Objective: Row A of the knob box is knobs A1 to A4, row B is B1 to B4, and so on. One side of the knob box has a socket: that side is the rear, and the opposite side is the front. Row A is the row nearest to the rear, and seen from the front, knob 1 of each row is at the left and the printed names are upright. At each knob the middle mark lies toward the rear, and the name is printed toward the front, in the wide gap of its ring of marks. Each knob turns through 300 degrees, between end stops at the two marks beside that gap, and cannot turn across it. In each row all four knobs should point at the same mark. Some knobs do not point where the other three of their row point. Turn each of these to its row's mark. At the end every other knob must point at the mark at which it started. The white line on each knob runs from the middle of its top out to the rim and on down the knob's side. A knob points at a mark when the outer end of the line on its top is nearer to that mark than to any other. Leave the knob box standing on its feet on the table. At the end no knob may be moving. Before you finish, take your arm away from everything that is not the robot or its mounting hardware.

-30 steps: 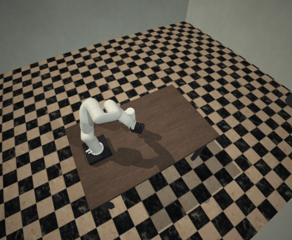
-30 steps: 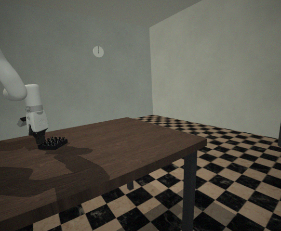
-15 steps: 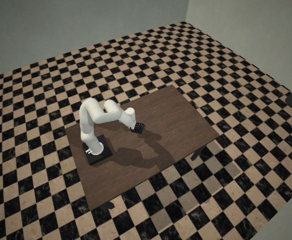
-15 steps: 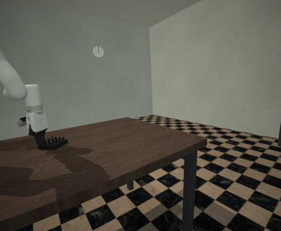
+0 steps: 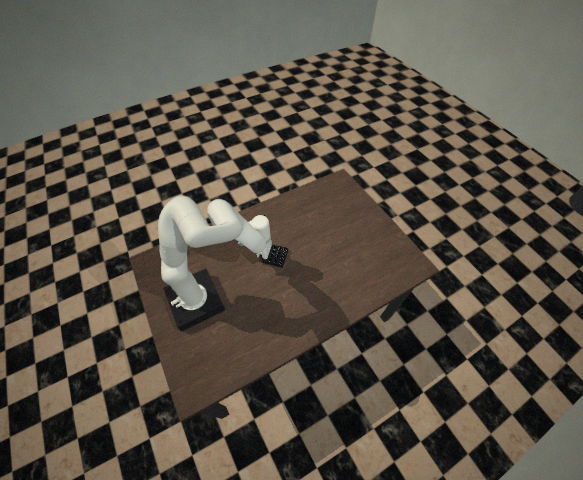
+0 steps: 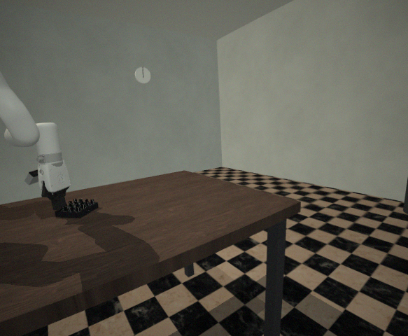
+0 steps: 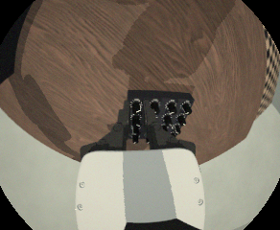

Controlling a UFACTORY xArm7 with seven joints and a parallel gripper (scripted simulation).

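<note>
Aligning the gripper (image 5: 266, 255) (image 6: 59, 208) (image 7: 136, 107) is the critical condition: its fingers stand narrowly apart, astride the leftmost line of knobs (image 7: 135, 119) in the wrist view. The knob box (image 5: 274, 264) (image 6: 74, 215) (image 7: 161, 94) rests on the table (image 5: 353, 222) (image 6: 182, 202) (image 7: 82, 53), extending rightward from that line. I judge that any twist must centre on one knob; pad contact is unverifiable.

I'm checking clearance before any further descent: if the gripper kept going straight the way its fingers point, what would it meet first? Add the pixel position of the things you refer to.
Probably the knob box (image 5: 282, 262) (image 6: 68, 215) (image 7: 161, 95), below the gripper (image 6: 59, 209); depth is unclear, so knob or top face is uncertain.
</note>
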